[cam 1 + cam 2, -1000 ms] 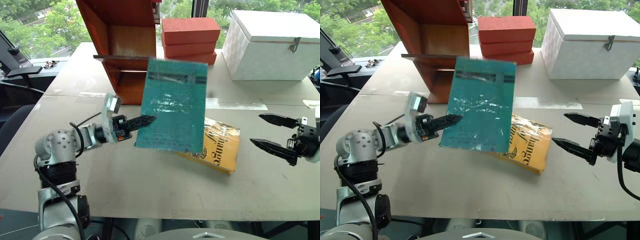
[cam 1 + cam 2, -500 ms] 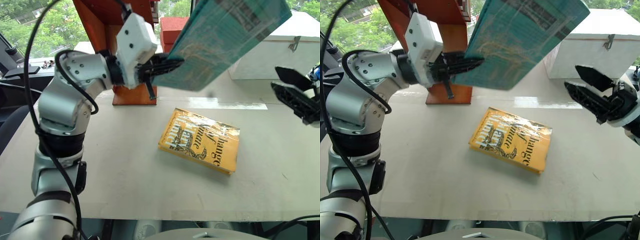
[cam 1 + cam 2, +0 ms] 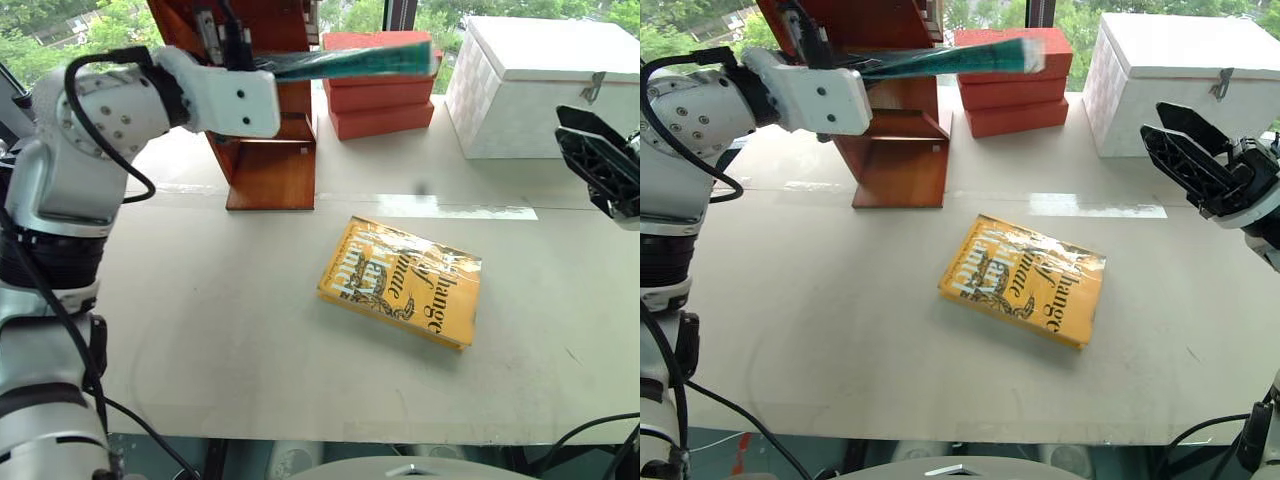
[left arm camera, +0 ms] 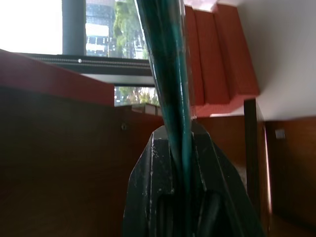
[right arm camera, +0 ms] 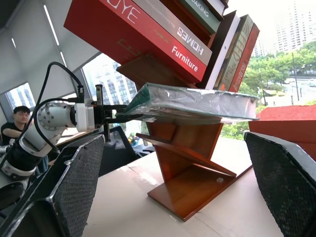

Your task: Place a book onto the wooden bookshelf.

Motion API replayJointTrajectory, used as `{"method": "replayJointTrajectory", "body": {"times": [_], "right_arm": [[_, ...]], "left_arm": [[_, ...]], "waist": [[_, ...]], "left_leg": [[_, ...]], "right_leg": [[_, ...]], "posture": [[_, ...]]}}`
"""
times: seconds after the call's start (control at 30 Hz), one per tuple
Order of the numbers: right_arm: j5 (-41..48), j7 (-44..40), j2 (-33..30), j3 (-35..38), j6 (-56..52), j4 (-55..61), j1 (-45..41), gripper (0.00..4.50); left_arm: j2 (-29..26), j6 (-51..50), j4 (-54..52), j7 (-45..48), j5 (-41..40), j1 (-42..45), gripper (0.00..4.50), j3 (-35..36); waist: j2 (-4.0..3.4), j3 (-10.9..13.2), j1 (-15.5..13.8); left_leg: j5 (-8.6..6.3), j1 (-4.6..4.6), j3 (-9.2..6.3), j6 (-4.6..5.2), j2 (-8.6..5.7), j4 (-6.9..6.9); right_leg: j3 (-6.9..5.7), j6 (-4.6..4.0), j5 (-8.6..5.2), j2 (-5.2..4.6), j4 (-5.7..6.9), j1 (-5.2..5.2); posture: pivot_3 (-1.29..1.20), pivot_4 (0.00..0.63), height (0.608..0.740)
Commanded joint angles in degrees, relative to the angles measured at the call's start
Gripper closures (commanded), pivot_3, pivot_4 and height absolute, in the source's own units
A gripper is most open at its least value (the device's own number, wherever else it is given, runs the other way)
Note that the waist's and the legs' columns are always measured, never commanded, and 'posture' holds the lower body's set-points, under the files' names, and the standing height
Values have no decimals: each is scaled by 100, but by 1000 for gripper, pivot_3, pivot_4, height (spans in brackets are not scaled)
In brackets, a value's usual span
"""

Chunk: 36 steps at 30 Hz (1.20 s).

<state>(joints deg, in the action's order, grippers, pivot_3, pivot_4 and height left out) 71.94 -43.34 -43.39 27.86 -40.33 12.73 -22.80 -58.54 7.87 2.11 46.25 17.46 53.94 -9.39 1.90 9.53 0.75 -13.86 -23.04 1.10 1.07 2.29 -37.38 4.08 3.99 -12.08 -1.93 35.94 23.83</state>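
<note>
The teal book [image 3: 350,62] in clear wrap hangs level and edge-on to my eyes, with my left gripper [image 3: 258,67] shut on its left end. It sits just in front of the wooden bookshelf [image 3: 268,165], at the height of an upper shelf, and its free end reaches across in front of the red bricks. In the left wrist view both fingers [image 4: 207,168] clamp the book's edge [image 4: 168,74]. My right gripper [image 3: 1153,118] is raised at the right, open and empty, well apart from the book.
A yellow book [image 3: 400,282] lies flat on the middle of the table. Stacked red bricks [image 3: 385,100] and a white box [image 3: 530,90] stand at the back right. Leaning books [image 5: 148,29] fill the shelf's upper levels. A person [image 5: 19,118] sits far off.
My left arm has risen and rolled, turning the book from upright and tilted to flat and level, close to the shelf. The right gripper has lifted a little and stays open.
</note>
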Motion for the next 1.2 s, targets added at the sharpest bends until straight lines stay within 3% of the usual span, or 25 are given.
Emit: {"method": "replayJointTrajectory", "body": {"times": [0.03, 0.37, 0.57, 0.7, 0.93, 1.07, 1.2], "right_arm": [[-419, -23, -5, 7, 284, 36, -55, 0], [-636, -117, 51, 63, 327, 17, -66, 0], [-721, -146, 103, 24, 362, 46, -39, 0], [-765, -162, 128, 17, 364, 51, -55, 0], [-1100, -309, 82, 68, 588, -167, -23, 0], [-1599, -532, -5, 93, 827, -141, 572, 0], [-2054, -709, -9, 170, 1118, -138, 1352, 0]], "left_arm": [[-236, 242, 141, -122, 166, -90, 4447, 297], [-737, 196, 554, 74, 414, -301, 4447, 354], [-682, -153, 453, 191, 309, -510, 4447, 405], [-640, -342, 368, 67, 392, -567, 3287, 459], [-452, -960, -463, -409, 412, -1504, 35, 1047], [167, -1523, -1345, -564, -271, -2279, 9, 1785], [1139, -2242, -2325, -484, -1549, -3009, 9, 2299]], "waist": [[0, 0, 1], [-1, 1, 11], [-3, 2, 114], [-3, 3, 169], [-3, 3, 145], [-1, 2, 110], [-1, 2, 55]], "left_leg": [[0, 0, 0, 0, 0, 0], [0, -8, 1, 0, 1, -1], [0, 5, 4, 0, 6, -1], [0, 11, 4, 0, 6, -1], [0, 9, 4, 0, 5, -6], [0, 7, 1, 0, 5, -5], [0, 4, 2, 0, 2, -5]], "right_leg": [[0, 0, 0, 0, 1, 1], [-2, 0, 0, 0, 2, 7], [-1, -1, 0, 4, 24, 7], [1, -1, -1, 5, 33, 7], [1, 0, -1, 2, 37, 7], [-2, 0, -1, 0, 35, 7], [-2, 0, -1, -6, 34, 6]], "posture": [[0, 150, 740], [0, 150, 740], [0, 150, 740], [0, 150, 740], [0, 150, 740], [0, 150, 740], [0, 150, 740]]}}
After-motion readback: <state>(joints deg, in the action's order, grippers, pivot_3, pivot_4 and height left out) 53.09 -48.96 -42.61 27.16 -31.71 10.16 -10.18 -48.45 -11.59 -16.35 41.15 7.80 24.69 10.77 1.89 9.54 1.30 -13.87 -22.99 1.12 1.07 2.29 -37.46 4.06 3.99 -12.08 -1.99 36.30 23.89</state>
